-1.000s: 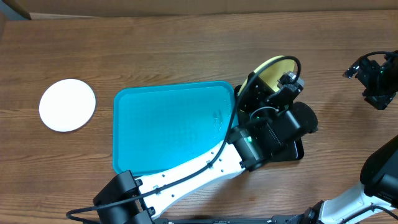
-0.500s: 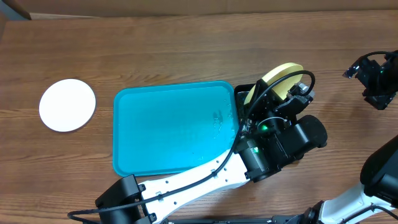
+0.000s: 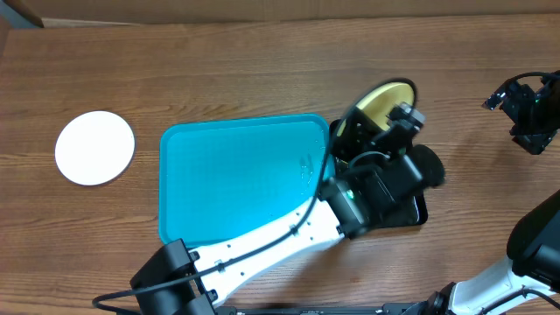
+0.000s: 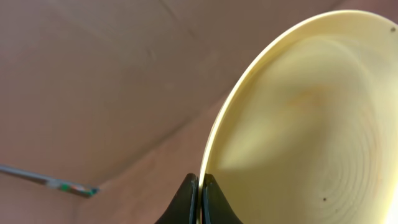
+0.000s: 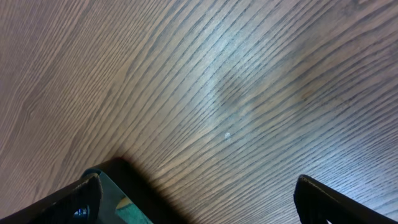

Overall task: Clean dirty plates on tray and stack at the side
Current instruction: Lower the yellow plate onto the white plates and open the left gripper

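Note:
A pale yellow-green plate is held up on a tilt over the black tray, just past the right end of the turquoise tray. My left gripper is shut on its rim. In the left wrist view the two dark fingertips pinch the thin edge, and the plate shows a couple of tiny dark specks. A white plate lies flat on the table far left of the tray. My right gripper hovers open over bare wood at the far right, with nothing between its fingers.
A glossy black tray lies under my left arm, right of the turquoise tray and mostly hidden by it. My left arm's white link crosses the turquoise tray's lower right corner. Brown wood table lies all around.
The left gripper swung the yellow-green plate to the right, edge-on, half a second ago. It has since swung back, and the plate's face shows again. The right gripper has not moved.

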You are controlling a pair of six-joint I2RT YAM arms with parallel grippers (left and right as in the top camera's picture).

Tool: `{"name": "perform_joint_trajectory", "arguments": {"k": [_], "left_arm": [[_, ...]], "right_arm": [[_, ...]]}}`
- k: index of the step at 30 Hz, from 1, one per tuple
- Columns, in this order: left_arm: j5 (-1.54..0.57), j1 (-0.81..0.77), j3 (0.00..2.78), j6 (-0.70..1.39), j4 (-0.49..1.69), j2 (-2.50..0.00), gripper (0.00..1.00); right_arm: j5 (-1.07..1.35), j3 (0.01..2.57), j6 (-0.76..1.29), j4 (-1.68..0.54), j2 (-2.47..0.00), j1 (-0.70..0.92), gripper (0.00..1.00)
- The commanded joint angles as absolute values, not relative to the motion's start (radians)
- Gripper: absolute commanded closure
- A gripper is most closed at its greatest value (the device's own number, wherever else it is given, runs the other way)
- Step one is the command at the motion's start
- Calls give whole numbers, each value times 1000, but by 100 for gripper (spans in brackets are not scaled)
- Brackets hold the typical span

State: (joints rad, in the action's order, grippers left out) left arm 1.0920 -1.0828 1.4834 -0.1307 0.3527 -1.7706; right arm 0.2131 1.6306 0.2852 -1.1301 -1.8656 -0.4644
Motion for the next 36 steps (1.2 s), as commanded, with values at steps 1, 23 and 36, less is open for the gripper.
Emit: {"name": "perform_joint_trajectory", "arguments": {"k": [1,23,36], "left_arm": [[892,-997,1519,56,444,-1740,95],[-155,357,1682,419,1082,-1740,95],[-200,827,1383,495,832,-1741,96]], "right_arm": [[218,1650,289,-1126,-1861,-467,0],[218,1650,289,-1126,-1861,-467,0],[218,1650,289,-1126,-1861,-467,0]]}}
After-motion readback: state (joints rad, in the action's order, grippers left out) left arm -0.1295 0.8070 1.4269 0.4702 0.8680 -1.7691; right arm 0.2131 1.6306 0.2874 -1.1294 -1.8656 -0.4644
